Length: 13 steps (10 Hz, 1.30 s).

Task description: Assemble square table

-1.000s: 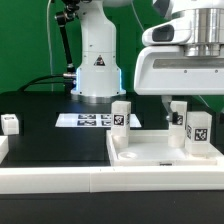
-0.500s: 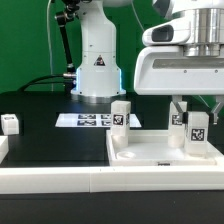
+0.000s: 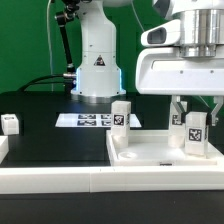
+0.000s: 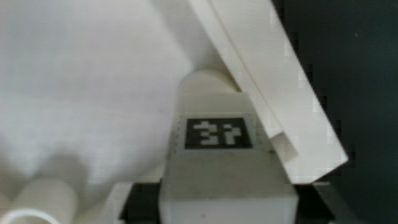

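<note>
Here the gripper (image 3: 196, 116) sits over an upright leg (image 3: 197, 136), its two fingers pressed against the leg's sides near the top. In the wrist view, that leg (image 4: 217, 150) shows its black-and-white tag. It stands on the white square tray (image 3: 150, 158), toward the exterior view's right. A second leg (image 3: 177, 119) stands just beside it. A third leg (image 3: 121, 115) stands near the tray's far corner on the exterior view's left. A fourth leg (image 3: 10, 123) rests well apart on the black tabletop (image 3: 40, 138).
</note>
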Available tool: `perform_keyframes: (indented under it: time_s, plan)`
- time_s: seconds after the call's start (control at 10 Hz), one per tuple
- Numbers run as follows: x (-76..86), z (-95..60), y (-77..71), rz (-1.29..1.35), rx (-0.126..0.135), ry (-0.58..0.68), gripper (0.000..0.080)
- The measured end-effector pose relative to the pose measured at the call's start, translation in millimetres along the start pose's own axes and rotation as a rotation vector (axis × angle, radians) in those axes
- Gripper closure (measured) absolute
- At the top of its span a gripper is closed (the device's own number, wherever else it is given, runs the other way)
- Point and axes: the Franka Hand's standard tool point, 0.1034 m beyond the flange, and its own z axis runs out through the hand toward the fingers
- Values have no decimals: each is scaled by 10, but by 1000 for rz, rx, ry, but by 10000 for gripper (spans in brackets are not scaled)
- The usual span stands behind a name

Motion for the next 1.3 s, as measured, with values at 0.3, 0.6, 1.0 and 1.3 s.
perform_keyframes:
  time_s: [0.3, 0.6, 1.0, 1.3]
  plan:
    - [-19, 0, 14, 350, 5, 12, 509]
    - [-40, 3, -2, 689, 16, -3, 509]
    - [-60, 7, -32, 1015, 9, -19, 509]
    - [-59, 10, -35, 1025, 11, -18, 507]
